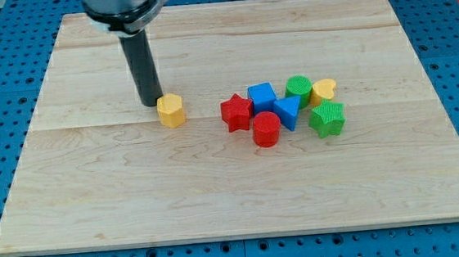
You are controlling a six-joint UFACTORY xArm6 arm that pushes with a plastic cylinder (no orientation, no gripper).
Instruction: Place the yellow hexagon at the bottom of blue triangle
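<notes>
Yellow plastic hexagon block [171,111] is sitting just to the view's right of my tip [150,103], touching or nearly so, with nothing clamped. The blue plastic triangle block [288,111] is lying well beyond it, rightward, amid clustered blocks on the wooden board [136,193].

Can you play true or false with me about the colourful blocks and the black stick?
1. My tip is right beside the yellow hexagon, on the view's left of it. True.
2. The yellow hexagon sits below the blue triangle. False: it is off to the view's left of the triangle, apart from the cluster.
3. The red star is at the view's left end of the cluster. True.
4. The green star lies alone near the view's top edge of the board. False: it is in the cluster, at its right.
5. There are two blue blocks. True: the triangle and a blue cube.
</notes>
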